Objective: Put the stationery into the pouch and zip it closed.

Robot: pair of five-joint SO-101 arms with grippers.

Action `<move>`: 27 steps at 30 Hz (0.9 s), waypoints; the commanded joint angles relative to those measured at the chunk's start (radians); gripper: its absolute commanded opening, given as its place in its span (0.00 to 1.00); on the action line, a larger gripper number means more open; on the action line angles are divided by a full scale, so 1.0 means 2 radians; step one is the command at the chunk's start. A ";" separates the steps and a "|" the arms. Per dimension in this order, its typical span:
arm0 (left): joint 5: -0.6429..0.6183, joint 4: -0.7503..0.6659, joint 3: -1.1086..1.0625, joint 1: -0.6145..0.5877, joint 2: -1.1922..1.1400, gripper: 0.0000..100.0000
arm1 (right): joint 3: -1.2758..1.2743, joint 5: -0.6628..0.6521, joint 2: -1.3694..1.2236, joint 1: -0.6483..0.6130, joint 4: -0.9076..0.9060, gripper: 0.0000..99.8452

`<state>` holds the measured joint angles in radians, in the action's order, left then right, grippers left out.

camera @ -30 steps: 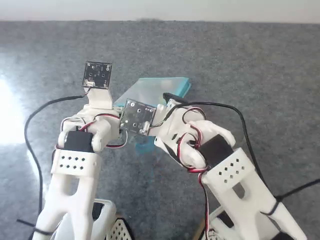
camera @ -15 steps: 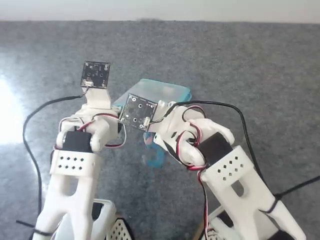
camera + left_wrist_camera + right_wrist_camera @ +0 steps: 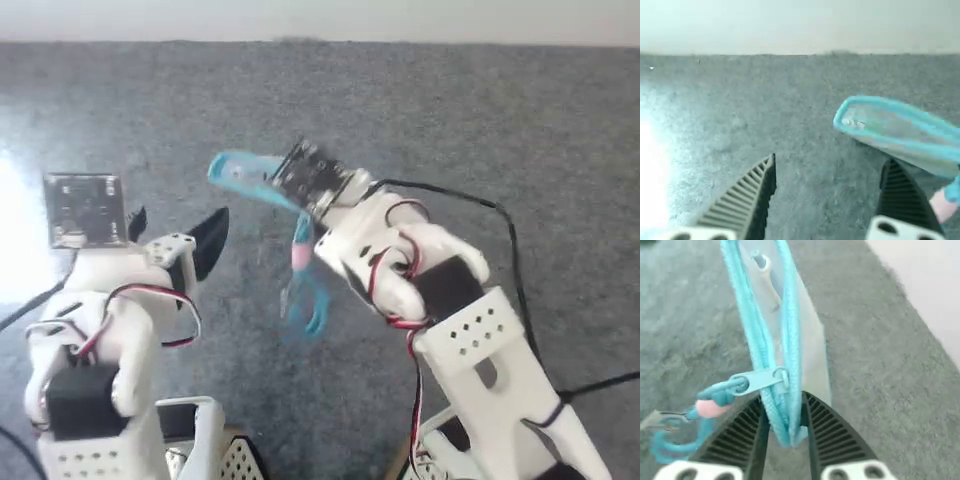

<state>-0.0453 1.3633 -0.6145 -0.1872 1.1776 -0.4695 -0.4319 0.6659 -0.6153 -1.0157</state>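
**Q:** From above, where was the pouch?

**A:** The pouch (image 3: 240, 172) was held up at about ten o'clock from my right arm (image 3: 400, 275), over the grey table (image 3: 520, 130). Its teal rim was blurred. The zip cord (image 3: 305, 300) with its pink bead (image 3: 300, 258) dangled at about five o'clock from the pouch. My left pincer (image 3: 172, 230) stood at about eight o'clock from the pouch and apart from it. Its black fingers were spread wide and held nothing.

**Q:** And through your left wrist?

**A:** Both fingers (image 3: 752, 197) stood far apart with bare table between them. The pouch (image 3: 890, 127) lay beyond them and touched neither. The pink bead (image 3: 942, 205) showed just beside one finger.

**Q:** And your right wrist?

**A:** My right pincer (image 3: 783, 407) was narrowed onto the zip edge of the pouch (image 3: 805, 340), gripping it between both ridged fingers. The pouch stood on edge, stretching away from me. The zip slider (image 3: 762, 380) sat just beyond my fingertips, with the bead (image 3: 712, 407) and cord (image 3: 665, 447) trailing off it to one side. I could not tell whether the zip beyond the slider was shut.
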 commanded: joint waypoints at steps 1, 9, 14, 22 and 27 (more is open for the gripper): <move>0.026 0.009 -0.023 0.005 0.015 0.32 | 0.061 0.020 -0.002 0.008 -0.010 0.01; 0.027 -0.025 -0.088 0.170 0.012 0.32 | 0.102 0.021 -0.061 0.007 -0.029 0.01; 0.005 -0.104 -0.151 0.184 0.012 0.32 | 0.103 0.033 -0.068 0.007 -0.030 0.01; -0.022 -0.227 -0.217 0.182 0.012 0.32 | 0.101 0.035 -0.068 -0.010 -0.057 0.01; -0.022 -0.235 -0.221 0.185 0.012 0.25 | 0.101 0.035 -0.068 -0.023 -0.059 0.01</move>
<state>-0.0760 0.9352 -1.0671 0.1749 1.1868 -0.3145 -0.3751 0.5309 -0.6521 -1.1247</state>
